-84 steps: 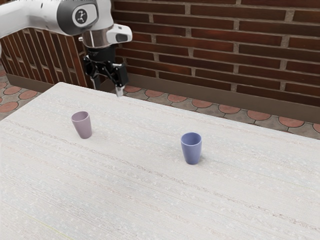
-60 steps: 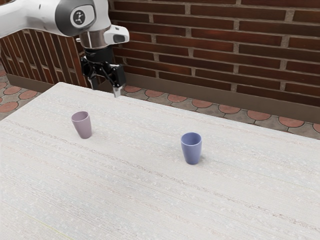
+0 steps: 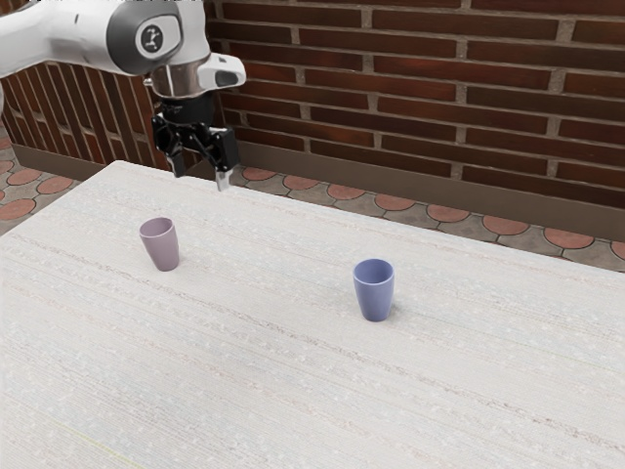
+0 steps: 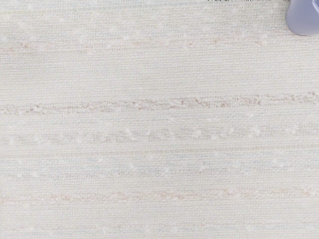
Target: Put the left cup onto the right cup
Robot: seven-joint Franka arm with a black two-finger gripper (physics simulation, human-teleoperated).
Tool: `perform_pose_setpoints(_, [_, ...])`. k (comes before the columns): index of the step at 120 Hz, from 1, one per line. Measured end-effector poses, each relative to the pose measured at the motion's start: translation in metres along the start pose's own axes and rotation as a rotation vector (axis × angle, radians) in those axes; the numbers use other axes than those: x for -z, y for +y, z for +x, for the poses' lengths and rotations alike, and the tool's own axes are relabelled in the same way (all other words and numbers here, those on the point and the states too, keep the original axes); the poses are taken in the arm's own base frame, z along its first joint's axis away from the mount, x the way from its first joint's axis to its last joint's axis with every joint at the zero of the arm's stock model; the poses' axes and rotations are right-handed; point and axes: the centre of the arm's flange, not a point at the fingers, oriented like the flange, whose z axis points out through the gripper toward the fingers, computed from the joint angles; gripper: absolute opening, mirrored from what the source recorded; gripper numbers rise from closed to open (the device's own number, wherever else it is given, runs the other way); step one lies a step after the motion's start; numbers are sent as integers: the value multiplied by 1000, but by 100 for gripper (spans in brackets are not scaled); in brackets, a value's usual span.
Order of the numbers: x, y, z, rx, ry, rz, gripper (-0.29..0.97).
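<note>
A mauve cup point(image 3: 159, 243) stands upright on the pale table point(image 3: 293, 371) toward the exterior view's left. A blue-violet cup point(image 3: 373, 288) stands upright further to the exterior view's right; a piece of it point(image 4: 303, 16) sits at the corner of the wrist view. My black gripper point(image 3: 200, 176) hangs open in the air above the table's far edge, up and slightly to the right of the mauve cup, with nothing between its fingers.
A brick wall point(image 3: 439, 78) runs behind the table, with a paved floor point(image 3: 410, 205) below it. The table's far edge point(image 3: 322, 200) passes just under my gripper.
My arm has carried the open gripper toward the exterior view's left, closer to a spot above the mauve cup. Both cups have stayed still.
</note>
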Motion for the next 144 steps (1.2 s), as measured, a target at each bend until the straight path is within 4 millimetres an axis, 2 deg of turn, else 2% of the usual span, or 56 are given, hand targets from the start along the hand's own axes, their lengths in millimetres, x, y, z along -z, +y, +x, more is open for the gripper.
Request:
perform_pose_setpoints(54, [-60,-82,42,81,-28,-9,68])
perform_pose_setpoints(98, [-101,-148,53,93,-23,-22,67])
perform_pose_setpoints(118, [-116,-168,60,79,-18,-28,65])
perform_pose_setpoints(144, [-134,-186,71,50,-20,-35,64])
